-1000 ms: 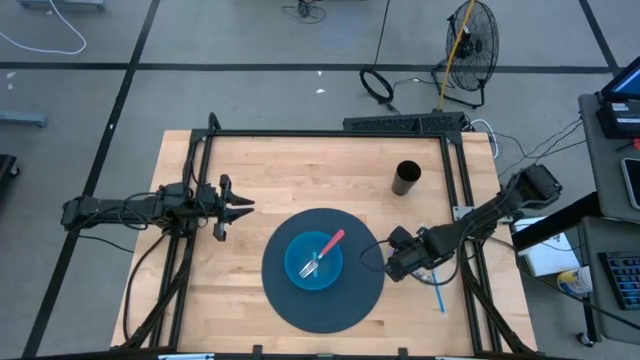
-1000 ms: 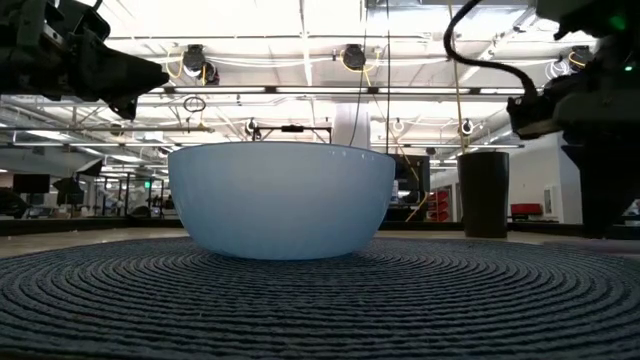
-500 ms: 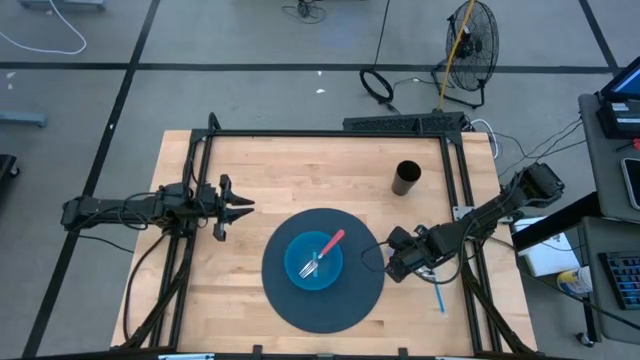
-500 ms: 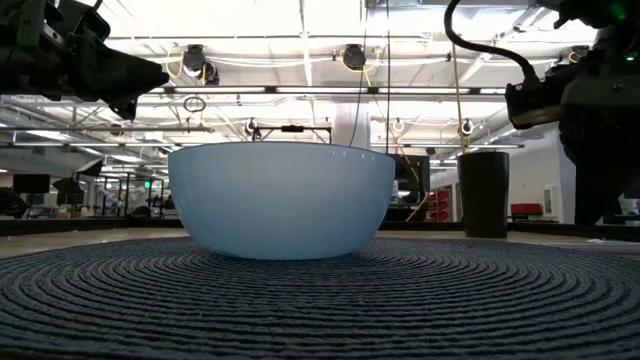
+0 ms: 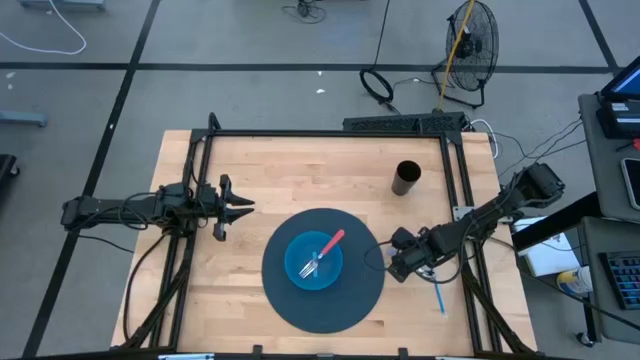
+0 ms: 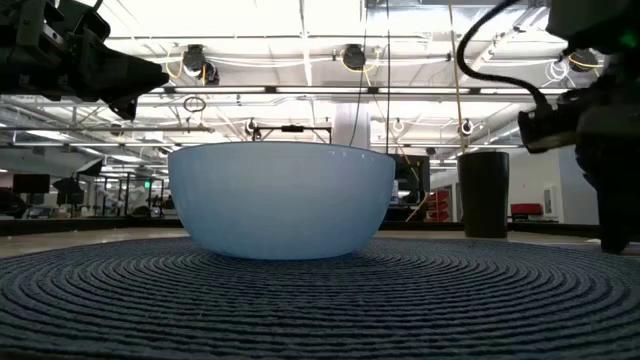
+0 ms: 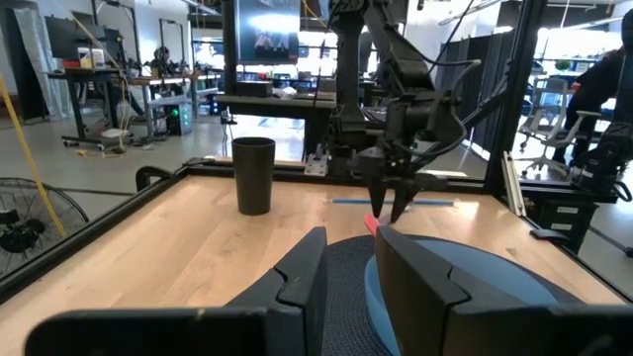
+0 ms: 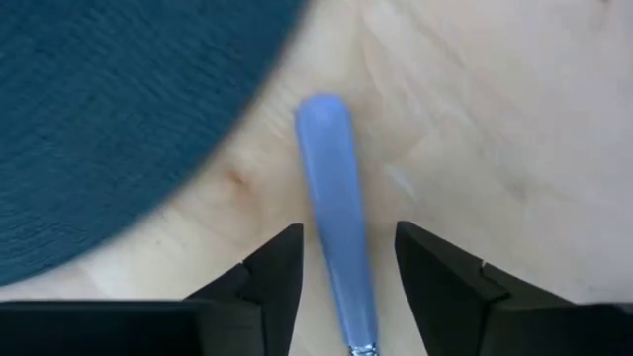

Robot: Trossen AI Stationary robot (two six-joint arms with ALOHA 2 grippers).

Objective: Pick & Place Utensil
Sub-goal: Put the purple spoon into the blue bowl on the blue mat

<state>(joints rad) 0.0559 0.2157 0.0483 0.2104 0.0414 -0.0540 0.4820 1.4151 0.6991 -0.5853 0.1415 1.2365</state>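
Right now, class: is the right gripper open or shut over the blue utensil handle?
Open. In the right wrist view the right gripper has a finger on each side of the blue handle, with bare wood between finger and handle.

- The table (image 5: 300,170) is seen in pale wood with a faint grain, framed by black rails.
- A dark blue round mat (image 5: 285,300) — woven in concentric ribs — is laid at the table's 6 o'clock.
- A light blue bowl (image 5: 296,272) is set at the mat's centre.
- A fork (image 5: 321,252) with a red-pink handle and silver tines is shown in the bowl.
- A black cup (image 5: 406,178) is placed at 2 o'clock.
- A blue-handled utensil (image 8: 336,242) — silver at one end — is seen at 4 o'clock.
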